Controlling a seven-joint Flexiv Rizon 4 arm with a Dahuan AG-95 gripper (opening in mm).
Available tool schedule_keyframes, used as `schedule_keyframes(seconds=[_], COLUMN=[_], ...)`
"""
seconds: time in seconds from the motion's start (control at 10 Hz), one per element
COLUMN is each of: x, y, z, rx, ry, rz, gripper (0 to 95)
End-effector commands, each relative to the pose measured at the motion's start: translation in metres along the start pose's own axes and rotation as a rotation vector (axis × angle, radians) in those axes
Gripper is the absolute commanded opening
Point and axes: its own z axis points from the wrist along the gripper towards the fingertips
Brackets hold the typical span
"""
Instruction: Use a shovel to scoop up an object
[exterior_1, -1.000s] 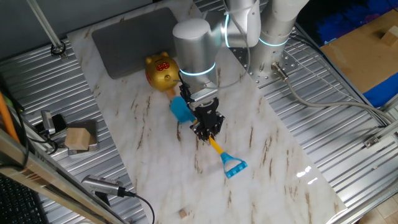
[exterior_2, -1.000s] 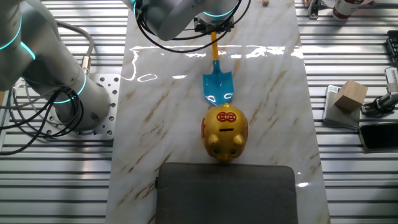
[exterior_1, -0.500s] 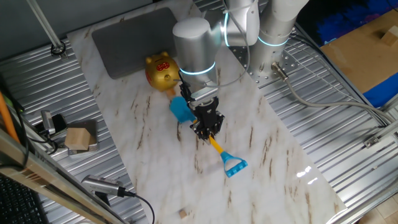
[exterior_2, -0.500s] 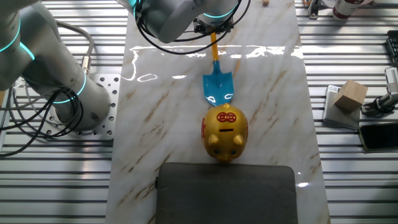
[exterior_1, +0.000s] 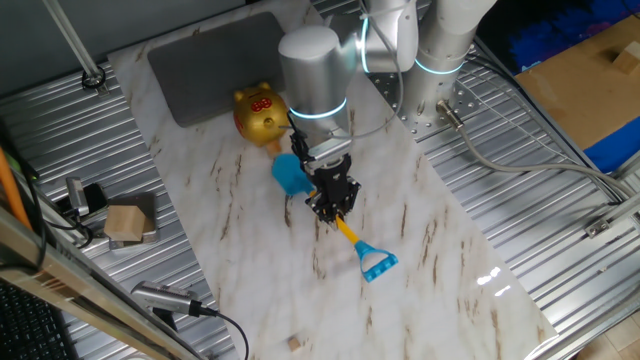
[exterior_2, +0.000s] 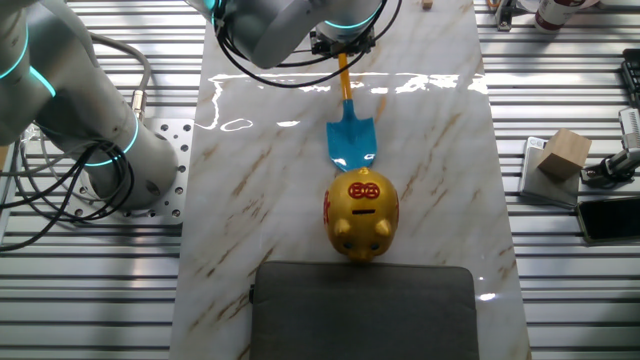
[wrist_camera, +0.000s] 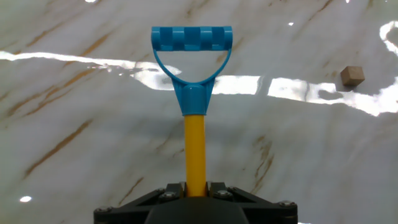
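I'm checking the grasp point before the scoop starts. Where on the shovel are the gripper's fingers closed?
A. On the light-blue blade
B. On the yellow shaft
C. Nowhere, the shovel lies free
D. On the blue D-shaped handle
B: the gripper is shut on the shovel at its yellow shaft, with the D-shaped handle sticking out beyond the fingers and the blade on the other side near the gold pig bank.
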Motion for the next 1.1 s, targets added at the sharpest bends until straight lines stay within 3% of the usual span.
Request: schedule_keyframes(seconds=[0.1, 1.1], x=[0.0036, 0.0127], y=[0.0004, 0.0032], z=[0.0002, -0.0013], rx=[0.001, 0.002], ry=[0.000, 0.020], rz=[-0.005, -0.019], gripper=[0.0, 0.0])
